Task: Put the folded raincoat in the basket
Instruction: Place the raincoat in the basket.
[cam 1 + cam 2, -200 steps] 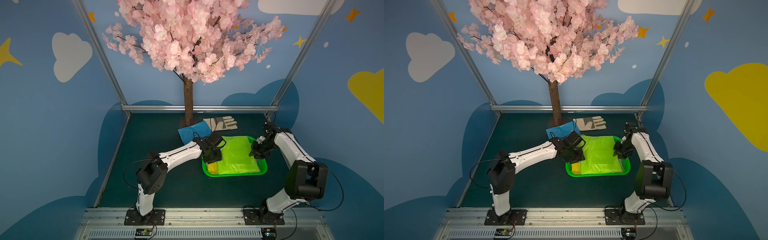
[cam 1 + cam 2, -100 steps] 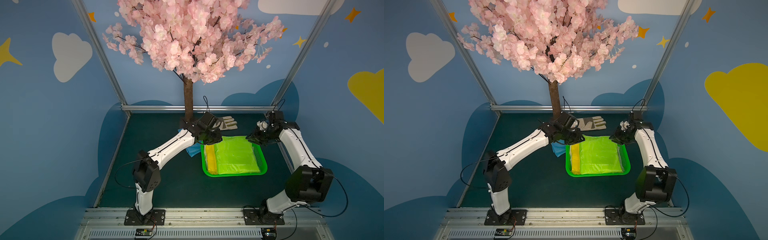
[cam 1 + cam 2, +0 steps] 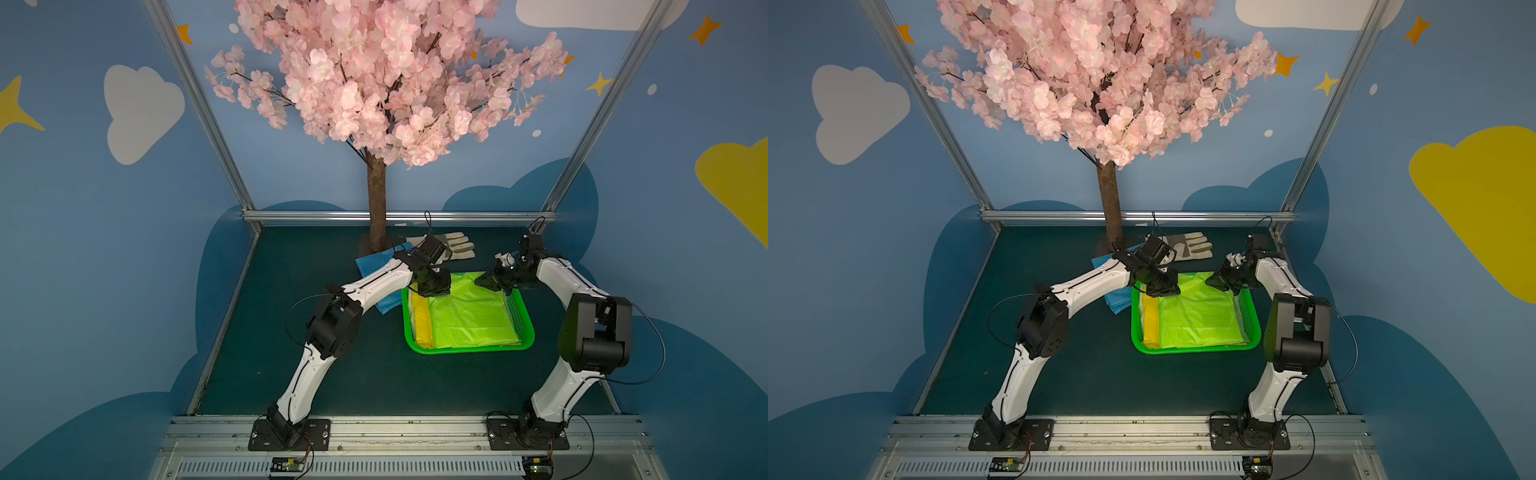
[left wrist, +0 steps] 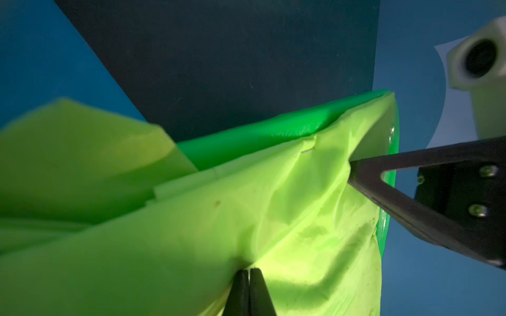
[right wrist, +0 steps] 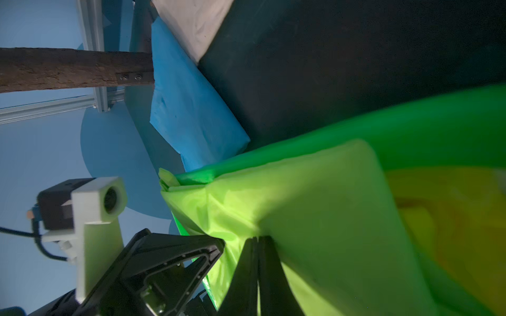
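The bright green basket (image 3: pixel 465 349) (image 3: pixel 1192 350) sits right of centre on the dark mat. In it a lime-green folded raincoat (image 3: pixel 469 316) (image 3: pixel 1200 320) lies over a yellow one (image 3: pixel 423 320). My left gripper (image 3: pixel 435 293) (image 4: pixel 249 270) is at the lime raincoat's far left corner, shut, and the fabric puckers at its tips. My right gripper (image 3: pixel 478 282) (image 5: pixel 257 239) is shut on the far right corner in the same way. In the wrist views the lime fabric (image 4: pixel 246 205) (image 5: pixel 315 205) rises from the basket rim (image 4: pixel 260 136) (image 5: pixel 410 123) towards both grippers.
A blue folded raincoat (image 3: pixel 374 264) (image 5: pixel 191 109) lies on the mat left of the basket, partly under my left arm. Behind the basket lies a grey work glove (image 3: pixel 457 249). The blossom tree's trunk (image 3: pixel 376 208) stands at the back edge. Walls enclose the mat.
Both grippers have gone from partly open to shut. A second ago they were low over the basket's sides; since then they have moved to its far edge and closed on the lime fabric.
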Controlling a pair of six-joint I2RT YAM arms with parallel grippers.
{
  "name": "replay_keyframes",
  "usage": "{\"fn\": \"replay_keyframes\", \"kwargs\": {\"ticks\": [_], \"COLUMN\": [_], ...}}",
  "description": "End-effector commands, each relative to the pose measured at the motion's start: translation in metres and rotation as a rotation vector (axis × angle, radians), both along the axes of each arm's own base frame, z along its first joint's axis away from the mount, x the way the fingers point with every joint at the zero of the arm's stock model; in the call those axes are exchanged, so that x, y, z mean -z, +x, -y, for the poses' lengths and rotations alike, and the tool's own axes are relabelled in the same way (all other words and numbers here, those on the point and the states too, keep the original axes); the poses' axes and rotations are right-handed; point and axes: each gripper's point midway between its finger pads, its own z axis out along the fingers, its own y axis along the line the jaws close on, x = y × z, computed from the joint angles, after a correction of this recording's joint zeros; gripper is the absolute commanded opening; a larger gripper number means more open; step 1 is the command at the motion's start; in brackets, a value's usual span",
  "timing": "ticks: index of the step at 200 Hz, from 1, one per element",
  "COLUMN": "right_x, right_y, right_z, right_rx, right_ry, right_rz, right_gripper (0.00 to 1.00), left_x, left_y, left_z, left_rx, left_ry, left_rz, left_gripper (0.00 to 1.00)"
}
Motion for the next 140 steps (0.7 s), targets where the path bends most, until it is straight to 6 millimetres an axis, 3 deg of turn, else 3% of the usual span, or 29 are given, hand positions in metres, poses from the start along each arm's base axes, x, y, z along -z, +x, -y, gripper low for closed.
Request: {"fn": "replay_keyframes", "kwargs": {"ticks": [1, 50, 78, 140], "right_x": [0.010, 0.037, 0.041, -0.015], "right_y": [0.002, -0.004, -0.005, -0.002], "right_z": [0.002, 0.013, 0.015, 0.006], "right_rx": [-0.001, 0.027, 0.033, 0.017], "right_ry": [-0.009, -0.065, -0.063, -0.007], "right_rz": [0.008, -0.064, -0.083, 0.049], "right_gripper": [0.09, 0.09, 0.09, 0.13], "left_x": [0.001, 0.008, 0.004, -0.038], "left_y": [0.001, -0.004, -0.009, -0.009], "left_z": [-0.014, -0.022, -0.019, -0.011], "left_rx": [-0.024, -0.040, -0.032, 0.004], "left_ry": [0.024, 0.020, 0.000, -0.030], "left_rz": [0.005, -0.006, -0.007, 0.075], "left_gripper": [0.09, 0.14, 0.15, 0.27]}}
